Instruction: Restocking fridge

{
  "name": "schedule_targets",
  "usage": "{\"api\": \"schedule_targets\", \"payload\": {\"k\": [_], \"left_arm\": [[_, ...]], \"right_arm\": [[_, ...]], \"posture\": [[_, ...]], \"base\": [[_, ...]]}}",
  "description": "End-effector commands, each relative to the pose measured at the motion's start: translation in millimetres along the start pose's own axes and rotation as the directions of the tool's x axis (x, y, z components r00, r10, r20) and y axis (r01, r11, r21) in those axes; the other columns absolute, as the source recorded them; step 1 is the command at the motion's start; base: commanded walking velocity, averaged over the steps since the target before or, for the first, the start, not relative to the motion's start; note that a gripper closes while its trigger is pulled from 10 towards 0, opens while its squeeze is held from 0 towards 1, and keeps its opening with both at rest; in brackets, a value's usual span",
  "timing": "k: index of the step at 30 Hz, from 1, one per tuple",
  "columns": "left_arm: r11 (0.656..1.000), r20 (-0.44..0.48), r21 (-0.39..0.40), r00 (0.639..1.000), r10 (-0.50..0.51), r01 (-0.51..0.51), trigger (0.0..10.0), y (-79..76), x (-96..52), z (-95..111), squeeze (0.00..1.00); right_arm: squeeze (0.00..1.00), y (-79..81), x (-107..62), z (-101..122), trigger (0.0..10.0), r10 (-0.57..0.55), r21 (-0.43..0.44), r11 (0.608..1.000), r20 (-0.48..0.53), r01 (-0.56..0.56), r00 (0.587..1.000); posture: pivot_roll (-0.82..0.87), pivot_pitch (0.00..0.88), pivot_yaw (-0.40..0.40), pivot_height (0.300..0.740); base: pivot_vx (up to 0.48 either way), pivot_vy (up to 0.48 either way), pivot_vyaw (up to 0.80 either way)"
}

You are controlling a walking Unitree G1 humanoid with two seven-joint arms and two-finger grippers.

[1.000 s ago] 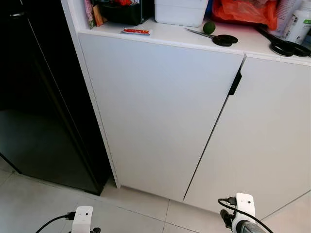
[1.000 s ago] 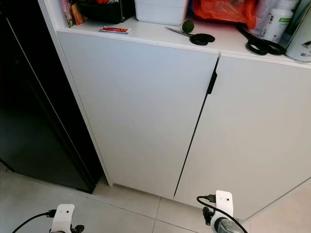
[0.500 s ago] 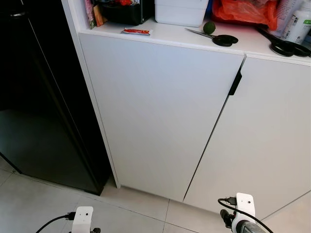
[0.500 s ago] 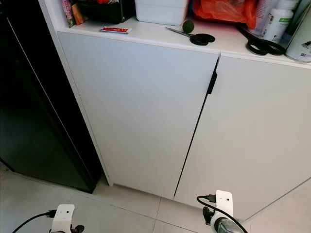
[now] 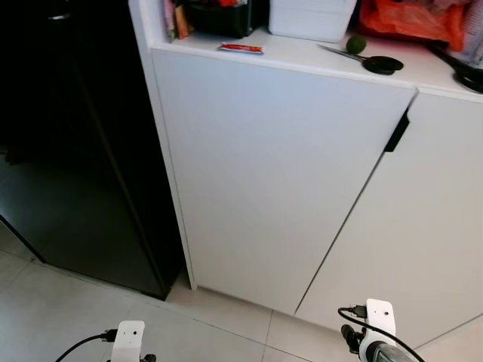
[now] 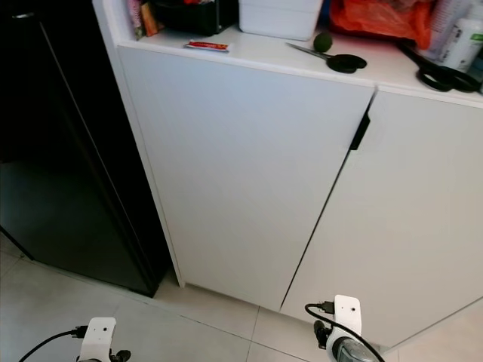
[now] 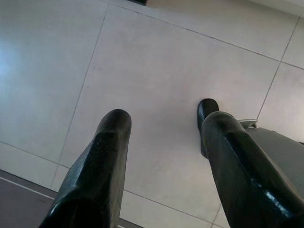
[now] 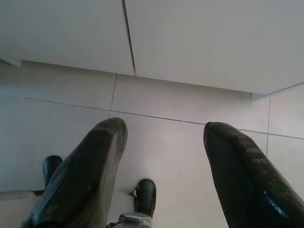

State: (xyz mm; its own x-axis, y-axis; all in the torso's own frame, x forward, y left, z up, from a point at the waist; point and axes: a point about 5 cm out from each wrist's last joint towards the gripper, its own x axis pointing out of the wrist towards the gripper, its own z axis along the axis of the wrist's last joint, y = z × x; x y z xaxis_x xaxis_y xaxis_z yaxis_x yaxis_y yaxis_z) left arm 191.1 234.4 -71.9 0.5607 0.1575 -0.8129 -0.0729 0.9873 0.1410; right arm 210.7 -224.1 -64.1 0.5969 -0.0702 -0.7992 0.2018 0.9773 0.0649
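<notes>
A tall black fridge (image 5: 68, 151) stands shut at the left, its glossy door dark. Directly to its right is a white cabinet (image 5: 279, 173) with a black handle (image 5: 395, 132). Both arms hang low at my sides, their white wrists at the picture's lower edge. In the left wrist view my left gripper (image 7: 166, 121) is open over pale floor tiles, with nothing between its fingers. My right gripper (image 8: 166, 128) is open too, pointing at the floor by the foot of the cabinet, and holds nothing.
The countertop (image 5: 302, 54) carries a red packet (image 5: 241, 48), a lime (image 5: 356, 44), black scissors (image 5: 373, 62), a white container (image 5: 311, 16) and an orange bag (image 5: 411, 19). Light tiled floor (image 5: 68, 309) lies in front of the fridge and cabinet.
The whole picture has shifted right, so the camera has turned left and more of the fridge is in view. Both arms hang as before.
</notes>
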Motion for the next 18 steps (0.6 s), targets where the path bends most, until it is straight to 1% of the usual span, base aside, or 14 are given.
{"api": "schedule_targets", "payload": {"k": [1, 18], "left_arm": [[1.000, -0.026, 0.006, 1.000, -0.005, 0.005, 10.0, -0.9, -0.3, -4.5, 0.00], [1.000, -0.030, 0.014, 1.000, -0.007, 0.007, 10.0, -0.7, -0.5, -6.0, 0.00]], "right_arm": [[0.00, -2.0, -0.1, 1.5, 10.0, -0.010, 0.018, 1.000, 0.002, 0.010, 1.000], [0.00, -1.9, -0.2, 0.0, 10.0, -0.009, 0.013, 1.000, -0.002, 0.009, 1.000]], "posture": [[0.03, 0.000, -0.051, 0.740], [0.03, 0.000, -0.047, 0.740]], "base": [[0.000, 0.296, 0.00], [0.000, 0.297, 0.00]]}}
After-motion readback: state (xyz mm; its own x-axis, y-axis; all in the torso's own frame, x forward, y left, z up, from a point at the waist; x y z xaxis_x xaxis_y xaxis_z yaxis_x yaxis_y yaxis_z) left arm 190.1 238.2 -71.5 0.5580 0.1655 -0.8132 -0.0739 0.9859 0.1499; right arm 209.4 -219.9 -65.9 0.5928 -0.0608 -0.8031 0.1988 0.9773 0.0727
